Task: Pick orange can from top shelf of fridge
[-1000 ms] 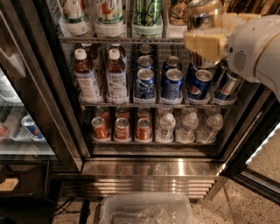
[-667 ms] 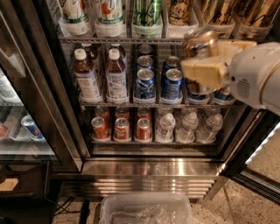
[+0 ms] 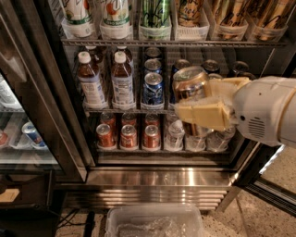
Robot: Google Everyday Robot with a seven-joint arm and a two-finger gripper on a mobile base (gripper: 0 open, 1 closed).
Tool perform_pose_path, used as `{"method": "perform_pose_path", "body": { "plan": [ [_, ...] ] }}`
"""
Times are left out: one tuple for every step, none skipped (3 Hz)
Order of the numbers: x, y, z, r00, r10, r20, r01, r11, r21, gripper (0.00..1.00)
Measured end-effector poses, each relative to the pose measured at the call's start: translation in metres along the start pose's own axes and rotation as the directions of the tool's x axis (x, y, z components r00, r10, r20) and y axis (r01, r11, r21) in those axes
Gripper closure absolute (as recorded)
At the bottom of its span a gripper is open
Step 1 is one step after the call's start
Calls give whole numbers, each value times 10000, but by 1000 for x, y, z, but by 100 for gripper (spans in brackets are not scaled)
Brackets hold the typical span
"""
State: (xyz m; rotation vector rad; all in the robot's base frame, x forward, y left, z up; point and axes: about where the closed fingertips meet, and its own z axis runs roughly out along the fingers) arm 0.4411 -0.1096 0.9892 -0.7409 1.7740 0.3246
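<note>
I saw the fridge (image 3: 157,178) standing open, its black frame at left and a dark door edge low at right, with free room in front of the racks. My hand (image 3: 196,99) hung there at right, below the top shelf (image 3: 162,42) and in front of the blue cans (image 3: 152,88). Its cream fingers (image 3: 203,115) pinched the orange can (image 3: 188,82). A clear bin (image 3: 152,217) sat on the floor below.

- hand (image 3: 198,99) right of centre, in front of the fridge (image 3: 157,178) middle rack, clamped on the orange can (image 3: 188,82)
- orange can tilted, lid up, below the top shelf (image 3: 171,42)
- tall cans (image 3: 155,11) in clear trays (image 3: 190,32) on top shelf
- blue cans (image 3: 152,88) and bottles (image 3: 92,81) left of hand
- red cans (image 3: 128,135) on lowest rack
</note>
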Motion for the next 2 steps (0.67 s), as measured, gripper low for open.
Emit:
{"method": "perform_pose_path", "body": {
  "plan": [
    [0, 11, 0, 10000, -48, -53, 46, 9994, -356, 100],
    [0, 11, 0, 10000, -48, -53, 46, 9994, -356, 100]
  ]
}}
